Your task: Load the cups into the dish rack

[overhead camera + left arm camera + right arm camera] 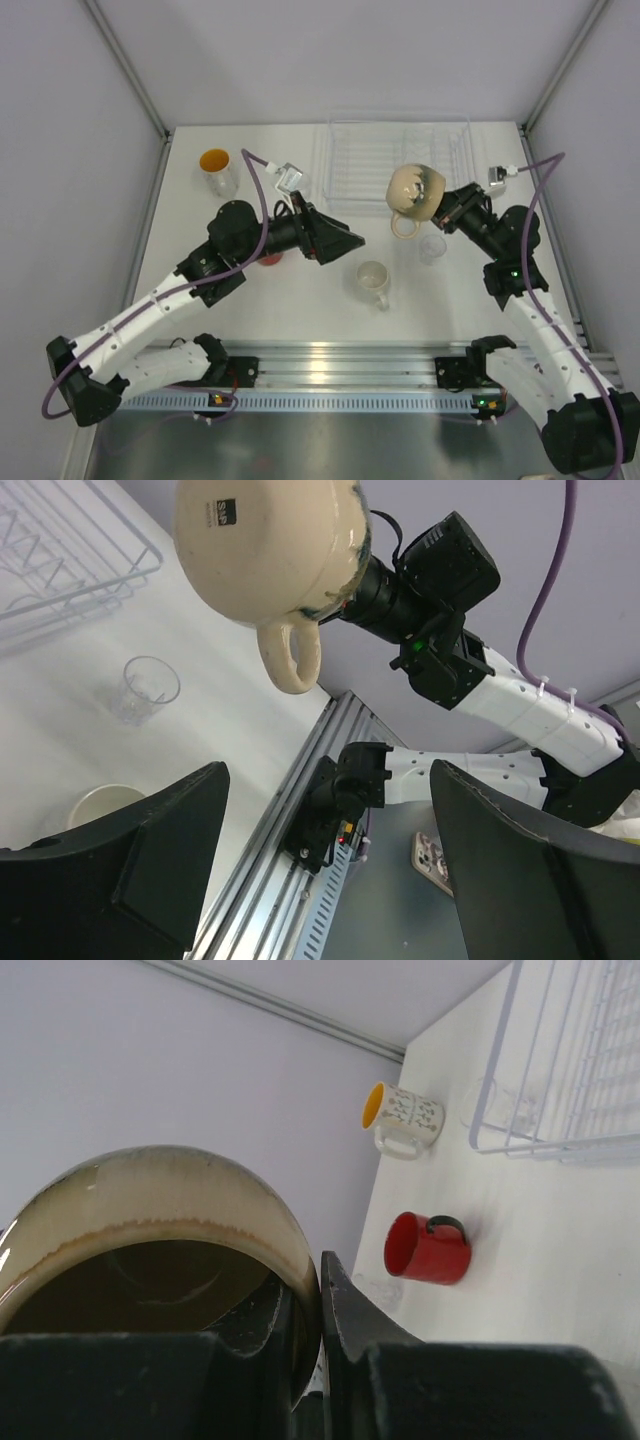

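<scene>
Tan glazed ceramic mug [417,187], centre right of the top view, rim pinched by the right end effector [318,1312].
Probably heavy, slick, chippable, so the wall pinch suits it; left end effector [345,240] spread, empty.

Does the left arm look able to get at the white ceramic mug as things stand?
Probably yes: the left arm has open, empty jaws, and the white ceramic mug stands alone close by, nothing between.

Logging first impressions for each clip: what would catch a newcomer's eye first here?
The tan mug stands out: pinched by its rim in the right gripper, held aloft on its side, handle hanging down, at the front edge of the dish rack. Next, the left gripper, open and empty, pointing toward it, with the red mug partly hidden beneath that arm.
</scene>
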`<state>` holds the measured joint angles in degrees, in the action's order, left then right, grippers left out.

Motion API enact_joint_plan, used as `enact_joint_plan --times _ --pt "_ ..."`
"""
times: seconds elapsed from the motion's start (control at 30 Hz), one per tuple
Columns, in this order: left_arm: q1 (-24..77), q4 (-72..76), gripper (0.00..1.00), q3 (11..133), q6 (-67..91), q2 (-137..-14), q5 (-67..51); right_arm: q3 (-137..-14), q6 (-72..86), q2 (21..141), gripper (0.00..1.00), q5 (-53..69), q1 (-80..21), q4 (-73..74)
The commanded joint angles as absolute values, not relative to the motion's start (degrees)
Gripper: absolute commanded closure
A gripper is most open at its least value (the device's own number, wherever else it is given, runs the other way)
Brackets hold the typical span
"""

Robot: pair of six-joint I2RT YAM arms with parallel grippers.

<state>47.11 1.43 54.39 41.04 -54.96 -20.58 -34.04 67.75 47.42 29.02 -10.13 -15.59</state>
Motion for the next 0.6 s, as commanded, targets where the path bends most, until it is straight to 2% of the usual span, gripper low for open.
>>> enact_joint_plan --times 0.0,0.23,0.57 --pt "47.37 13.78 0.13 52.38 43.59 -57.47 -24.69 -34.9 75.31 43.51 1.0 28.57 -11.16 -30.58" --pt "48.25 15.82 0.17 57.39 43.07 -67.22 -26.63 -33.49 76.55 43.33 1.0 28.04 -13.53 -32.95" --pt "51.23 20.04 0.25 63.28 42.8 -74.35 -26.72 -31.38 76.29 44.65 1.0 27.25 -15.2 -36.12"
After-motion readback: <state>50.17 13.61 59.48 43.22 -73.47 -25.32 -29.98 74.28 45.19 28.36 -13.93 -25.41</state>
